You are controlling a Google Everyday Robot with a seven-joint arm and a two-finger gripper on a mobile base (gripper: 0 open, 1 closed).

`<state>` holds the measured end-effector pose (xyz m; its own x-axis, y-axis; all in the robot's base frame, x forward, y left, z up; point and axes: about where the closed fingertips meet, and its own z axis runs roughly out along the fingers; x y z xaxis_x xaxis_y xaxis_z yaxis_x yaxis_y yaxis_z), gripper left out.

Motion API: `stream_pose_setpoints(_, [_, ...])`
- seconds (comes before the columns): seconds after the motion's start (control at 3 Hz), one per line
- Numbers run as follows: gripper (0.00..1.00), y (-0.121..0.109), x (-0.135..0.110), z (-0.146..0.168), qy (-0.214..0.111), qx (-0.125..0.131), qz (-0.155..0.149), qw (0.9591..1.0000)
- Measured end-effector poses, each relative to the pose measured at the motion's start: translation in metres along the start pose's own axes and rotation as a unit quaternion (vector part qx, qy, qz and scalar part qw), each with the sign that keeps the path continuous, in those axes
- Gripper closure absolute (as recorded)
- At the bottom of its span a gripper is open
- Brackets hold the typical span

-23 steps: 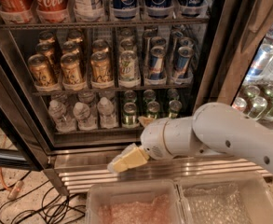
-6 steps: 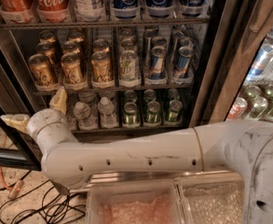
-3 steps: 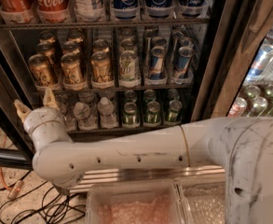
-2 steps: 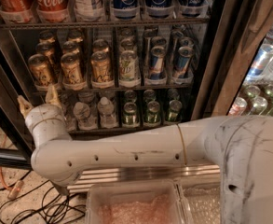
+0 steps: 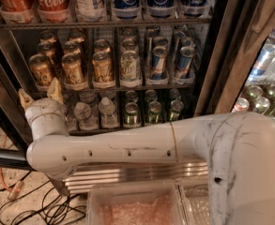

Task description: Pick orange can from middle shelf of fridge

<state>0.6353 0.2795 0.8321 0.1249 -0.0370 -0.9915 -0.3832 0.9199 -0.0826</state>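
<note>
The orange can (image 5: 42,70) stands at the front left of the middle shelf (image 5: 141,87) in the fridge (image 5: 220,55). More gold cans (image 5: 73,68) stand next to it, then a pale can (image 5: 130,65) and blue cans (image 5: 158,62) toward the shelf's right end. The gripper (image 5: 39,94) is just under the shelf's left end, below the orange can, with its two fingers (image 5: 55,89) spread apart and holding nothing.

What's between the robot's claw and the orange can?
Only the middle shelf's front edge, as the camera view shows. The gripper, open, sits just below the leftmost orange can.
</note>
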Motion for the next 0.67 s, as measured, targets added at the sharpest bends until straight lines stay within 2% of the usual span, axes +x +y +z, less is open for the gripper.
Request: stream_pose_setpoints(0.67, [0.28, -0.0030, 0.0025, 0.0165, -0.006, 0.015, 0.004, 0.9999])
